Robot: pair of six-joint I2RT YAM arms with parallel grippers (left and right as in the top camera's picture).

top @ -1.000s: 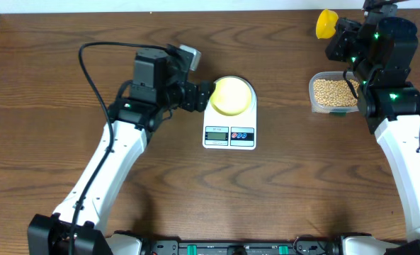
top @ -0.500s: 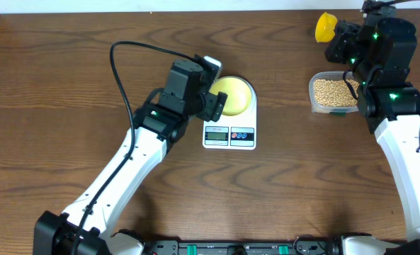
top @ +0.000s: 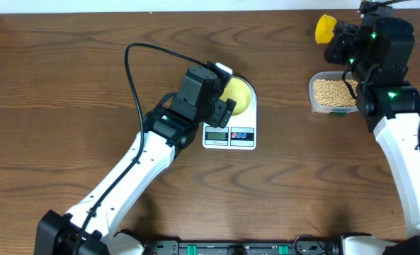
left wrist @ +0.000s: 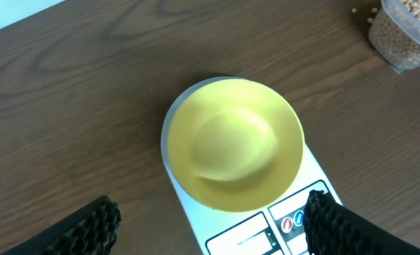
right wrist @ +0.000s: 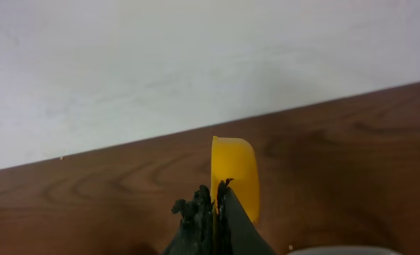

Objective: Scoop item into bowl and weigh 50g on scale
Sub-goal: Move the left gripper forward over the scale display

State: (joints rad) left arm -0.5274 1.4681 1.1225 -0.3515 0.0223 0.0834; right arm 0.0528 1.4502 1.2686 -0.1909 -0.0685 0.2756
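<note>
Left end effector (top: 224, 110) has swung over the bowl (left wrist: 231, 145).

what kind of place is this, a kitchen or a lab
Probably a robotics lab bench: two robot arms at a wood-grain table by a plain white wall, with a kitchen scale and a tub of beans staged.

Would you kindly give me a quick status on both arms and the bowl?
Left gripper open above bowl. Right gripper shut on scoop, near the beans. Bowl empty, on scale. Nothing in the way.
</note>
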